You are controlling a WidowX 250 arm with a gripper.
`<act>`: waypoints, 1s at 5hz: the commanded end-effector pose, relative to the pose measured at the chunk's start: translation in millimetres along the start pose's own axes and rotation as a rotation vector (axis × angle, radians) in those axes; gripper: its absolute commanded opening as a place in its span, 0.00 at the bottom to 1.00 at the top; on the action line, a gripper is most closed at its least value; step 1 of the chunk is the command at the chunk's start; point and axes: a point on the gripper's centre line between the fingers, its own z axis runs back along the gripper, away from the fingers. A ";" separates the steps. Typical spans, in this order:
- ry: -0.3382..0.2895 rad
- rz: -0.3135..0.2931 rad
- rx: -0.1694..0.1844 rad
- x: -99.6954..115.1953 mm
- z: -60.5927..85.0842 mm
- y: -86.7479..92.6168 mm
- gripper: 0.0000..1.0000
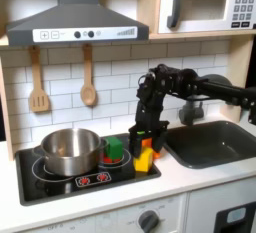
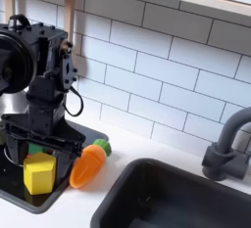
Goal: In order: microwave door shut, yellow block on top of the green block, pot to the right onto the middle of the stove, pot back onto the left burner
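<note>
In the first exterior view, the yellow block (image 1: 146, 157) is seen at the stove's (image 1: 60, 187) right edge, right under the gripper (image 1: 143, 135). The green block (image 1: 113, 148) is beside it, with the pot (image 1: 70, 149) parked on the left burner. The microwave door (image 1: 200, 4) looks shut.

In the second exterior view, the yellow block (image 2: 39, 172) is framed by the spread-apart fingers (image 2: 12, 138), nothing clamped yet, with an orange toy (image 2: 88, 163) just beside it.

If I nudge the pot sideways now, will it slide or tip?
Probably slides: the pot is wide and low, on the glossy stove. Its shiny steel may slip against the gripper. The green block sits close beside it, so it may get bumped.
</note>
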 end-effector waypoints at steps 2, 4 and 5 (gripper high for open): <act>0.043 -0.012 0.001 -11.8 -11.3 -0.6 1.00; 0.043 0.014 0.003 -3.9 -12.6 0.0 1.00; 0.034 0.034 0.001 1.5 -10.6 -2.1 1.00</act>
